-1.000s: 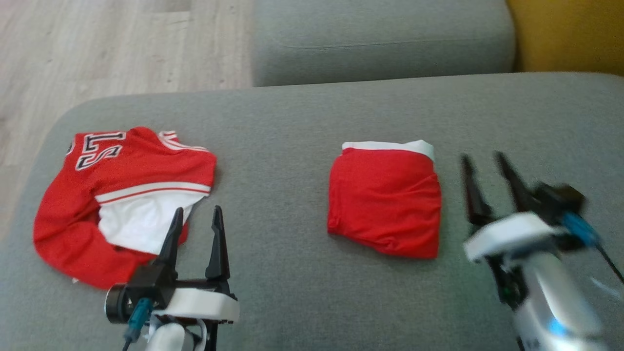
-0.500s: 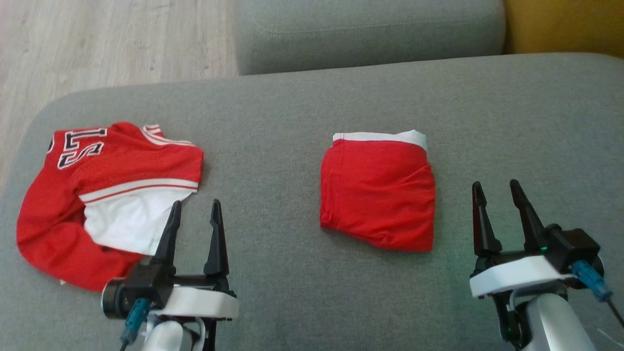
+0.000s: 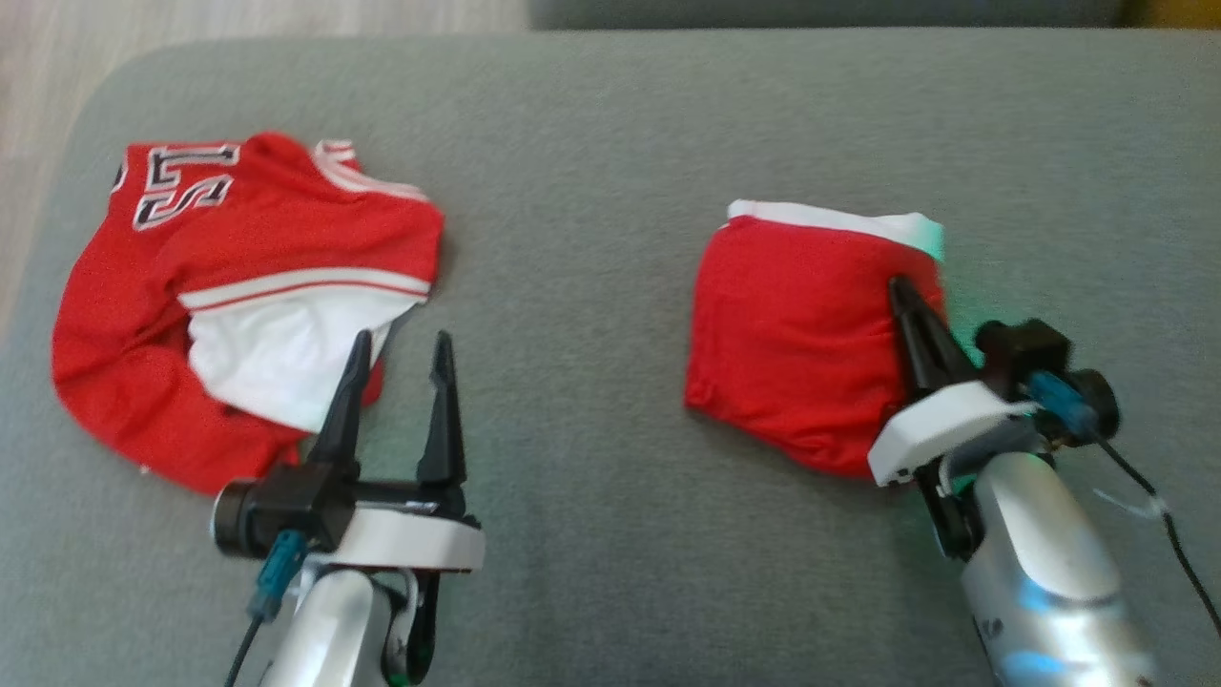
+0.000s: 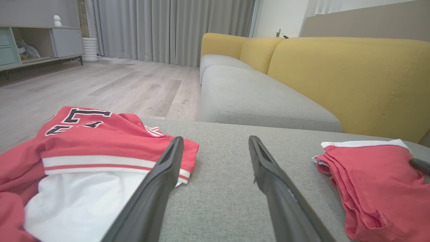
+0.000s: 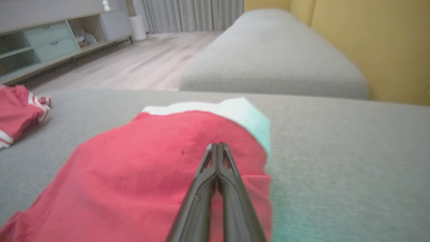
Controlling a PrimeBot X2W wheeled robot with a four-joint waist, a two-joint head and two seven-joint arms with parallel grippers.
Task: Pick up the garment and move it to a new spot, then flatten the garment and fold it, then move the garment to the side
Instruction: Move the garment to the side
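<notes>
Red cloth, soft and light: the garment [image 3: 792,324] is lying folded, well right of the jersey [image 3: 286,239], and is likely to slump unless all its layers are pinched. The right end effector [image 3: 898,284] is sitting with its fingers together on the garment's side away from the jersey. The left end effector [image 3: 402,336] is hovering with its fingers apart.

Looks along right gripper [image 5: 217,145], dark fingers pressed tip to tip above folded red fabric garment with white band [image 5: 151,174] on near grey upholstered cushion [image 5: 342,161]. Shows crumpled red-and-white striped jersey [image 5: 16,111] at left, yellow fabric backrest [image 5: 386,43] at far right.
</notes>
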